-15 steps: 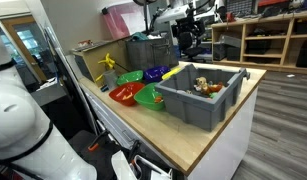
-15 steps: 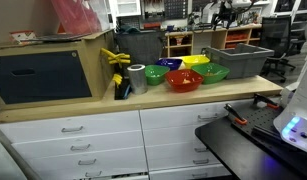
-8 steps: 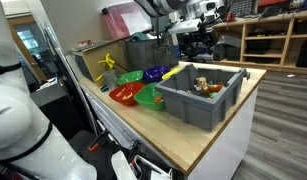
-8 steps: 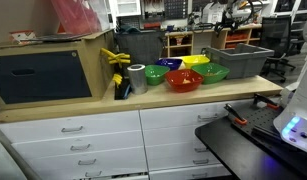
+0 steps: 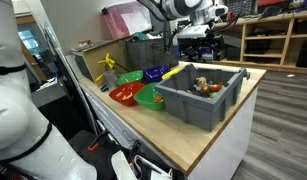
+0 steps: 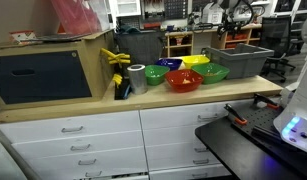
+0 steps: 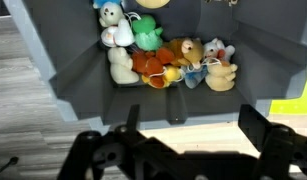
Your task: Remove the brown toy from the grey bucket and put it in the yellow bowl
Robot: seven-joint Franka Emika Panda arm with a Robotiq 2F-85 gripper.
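Note:
The grey bucket (image 5: 201,100) stands on the wooden counter and also shows in an exterior view (image 6: 238,62). In the wrist view its inside (image 7: 83,70) holds several soft toys, and the brown toy (image 7: 186,52) lies in the middle of the pile beside an orange piece. The yellow bowl (image 5: 157,73) sits behind the other bowls, next to the bucket; it also shows in an exterior view (image 6: 196,61). My gripper (image 7: 193,125) is open and empty. It hangs high above the bucket (image 5: 198,30), clear of the toys.
A red bowl (image 5: 124,94), a green bowl (image 5: 149,97) and a blue bowl (image 5: 130,76) sit beside the bucket. A white bear (image 7: 115,25), a green toy (image 7: 146,35) and a tan duck (image 7: 223,75) surround the brown toy. A metal canister (image 6: 137,77) stands on the counter.
The arm has swung sideways above the counter and now hangs over the bucket. The gripper stays open. The toys and bowls have not moved.

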